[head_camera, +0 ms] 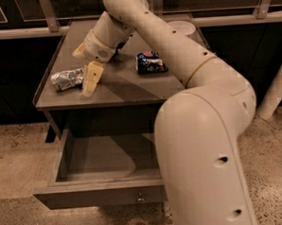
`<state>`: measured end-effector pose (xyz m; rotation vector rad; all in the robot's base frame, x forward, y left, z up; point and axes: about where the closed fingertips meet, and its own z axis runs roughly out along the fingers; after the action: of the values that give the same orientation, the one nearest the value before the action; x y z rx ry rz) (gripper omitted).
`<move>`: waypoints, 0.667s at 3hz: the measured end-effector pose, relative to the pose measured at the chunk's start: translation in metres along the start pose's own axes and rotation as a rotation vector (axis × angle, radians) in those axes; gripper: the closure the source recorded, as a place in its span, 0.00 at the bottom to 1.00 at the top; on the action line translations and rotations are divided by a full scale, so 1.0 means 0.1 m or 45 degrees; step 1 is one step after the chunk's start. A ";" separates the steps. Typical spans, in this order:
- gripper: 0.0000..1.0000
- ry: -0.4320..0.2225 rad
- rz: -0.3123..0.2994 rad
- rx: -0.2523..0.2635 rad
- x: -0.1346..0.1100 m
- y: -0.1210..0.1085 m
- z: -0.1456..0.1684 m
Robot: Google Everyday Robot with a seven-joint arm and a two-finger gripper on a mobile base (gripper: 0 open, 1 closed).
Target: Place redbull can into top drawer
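On the left side of the table [130,89], the redbull can [66,79] lies on its side, crumpled-looking and shiny, close to the left edge. Just to its right the gripper [84,70] hangs over the tabletop. Its pale yellow fingers [92,78] are spread apart and grasp nothing. The lower finger points down and toward the front edge, its tip at or near the surface. It sits right beside the can's right end; whether it touches the can, I cannot tell.

The arm [199,130] fills much of the right half of the view. It rises from a bulky lower segment in the foreground, bends at an elbow, and reaches back and left across the table to the wrist above the can.

A shorter dark blue can [150,62] lies on its side near the table's middle, well apart from the redbull can and just beside the arm. At the back right corner a pale round object [181,26] shows partly behind the arm.

Below the tabletop the drawer [88,196] stands pulled out toward the camera. Its inside is in shadow, and no object shows in the part that can be seen. Its right portion is hidden by the arm. A small round knob [140,198] sits on the flat front panel. Speckled floor [19,149] lies around the table.
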<state>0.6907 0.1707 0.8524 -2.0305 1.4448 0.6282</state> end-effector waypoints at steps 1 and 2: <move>0.00 0.026 -0.001 -0.072 -0.06 -0.06 0.24; 0.19 0.026 -0.006 -0.075 -0.08 -0.07 0.25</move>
<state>0.6937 0.1952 0.8403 -2.0907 1.4485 0.6576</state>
